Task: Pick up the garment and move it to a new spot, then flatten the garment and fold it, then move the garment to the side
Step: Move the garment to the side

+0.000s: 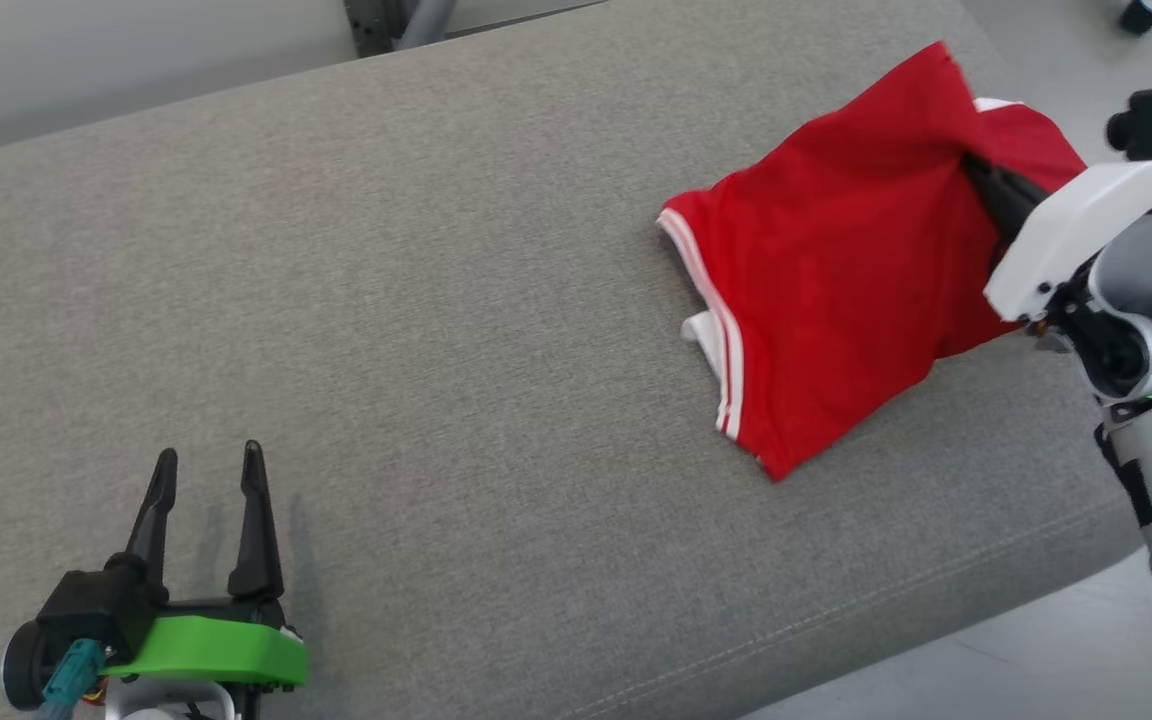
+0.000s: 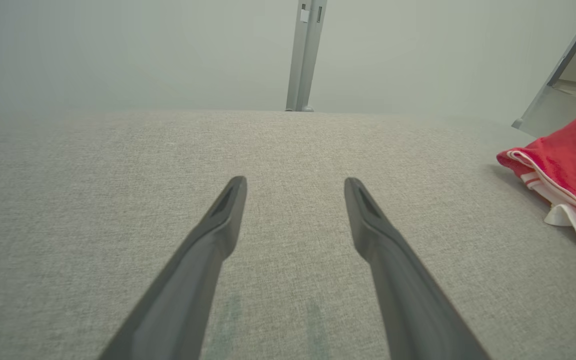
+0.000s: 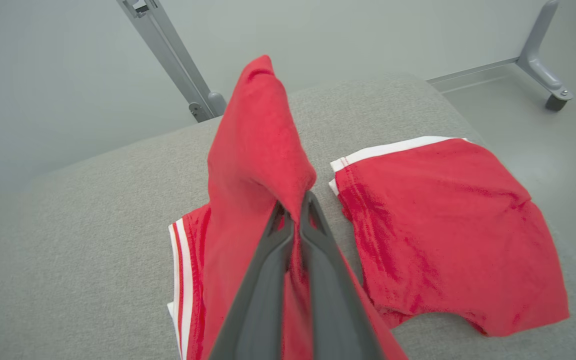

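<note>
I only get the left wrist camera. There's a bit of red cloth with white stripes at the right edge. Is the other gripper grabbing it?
Observer: Yes. The right gripper is shut on a fold of the red garment.
Operator: Is the whole thing up in the air?
Observer: No. Only the pinched fold stands up in a peak; the rest lies on the grey cushion.
Operator: Is my gripper close to it?
Observer: No. In the head view the left gripper sits open at the cushion's near left, and the garment is at the far right.
</note>
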